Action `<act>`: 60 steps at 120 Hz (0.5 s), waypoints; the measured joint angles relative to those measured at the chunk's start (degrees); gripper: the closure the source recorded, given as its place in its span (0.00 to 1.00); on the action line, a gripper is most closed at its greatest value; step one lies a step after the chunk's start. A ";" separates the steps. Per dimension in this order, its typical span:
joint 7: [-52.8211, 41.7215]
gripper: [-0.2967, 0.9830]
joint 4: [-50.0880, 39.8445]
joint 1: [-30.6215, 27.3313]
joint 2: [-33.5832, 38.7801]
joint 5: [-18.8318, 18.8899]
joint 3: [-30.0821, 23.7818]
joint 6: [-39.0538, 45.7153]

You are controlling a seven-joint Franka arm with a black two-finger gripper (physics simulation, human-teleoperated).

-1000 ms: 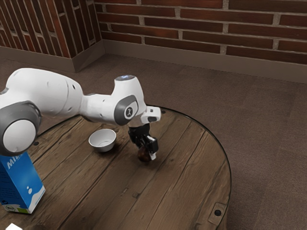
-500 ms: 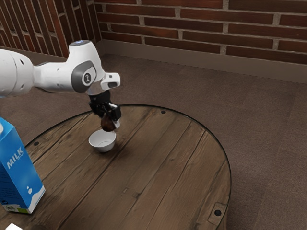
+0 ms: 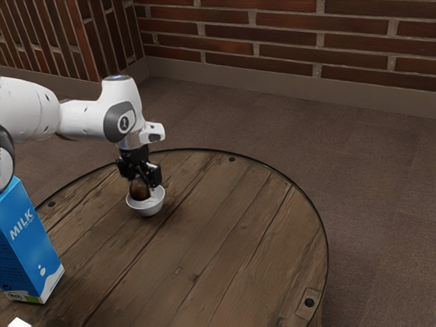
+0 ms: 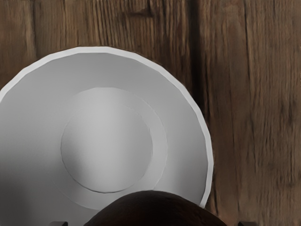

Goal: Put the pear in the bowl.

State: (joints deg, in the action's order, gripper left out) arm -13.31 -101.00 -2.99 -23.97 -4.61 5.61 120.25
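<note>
My gripper point(image 3: 142, 185) is low over the bowl, shut on the pear between its two fingers. The dark reddish-brown pear point(image 3: 139, 189) hangs over the part of the white bowl point(image 3: 148, 209) toward the exterior view's left, its lower side level with the rim or slightly inside; whether it touches the bowl cannot be told. From the wrist view, the bowl point(image 4: 113, 141) lies beneath the hand with its round base exposed, and the pear point(image 4: 155, 212) covers part of the rim as a dark rounded shape.
A blue milk carton point(image 3: 28, 242) stands upright toward the exterior view's left. The round wooden table point(image 3: 225, 245) carries both carton and bowl. A white object point(image 3: 19, 322) shows partly at the near edge of the exterior view.
Carrying the pear, my hand has lifted and travelled toward the exterior view's left, from the tabletop beside the bowl, and then come down over it. The bowl has stayed put.
</note>
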 joint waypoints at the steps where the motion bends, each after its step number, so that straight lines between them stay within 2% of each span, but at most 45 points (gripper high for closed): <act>1: -0.04 0.44 0.05 0.01 -0.05 -0.03 0.00 -0.03; 26: -1.02 0.31 0.77 0.11 0.43 -0.25 -0.01 -0.49; 48: -3.53 0.27 0.87 0.61 9.76 3.99 -2.59 -3.39; 60: -7.23 0.25 5.93 1.86 13.50 5.10 -5.14 -7.29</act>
State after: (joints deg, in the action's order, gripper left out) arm -20.54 -95.07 -1.13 -10.47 0.49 0.47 112.97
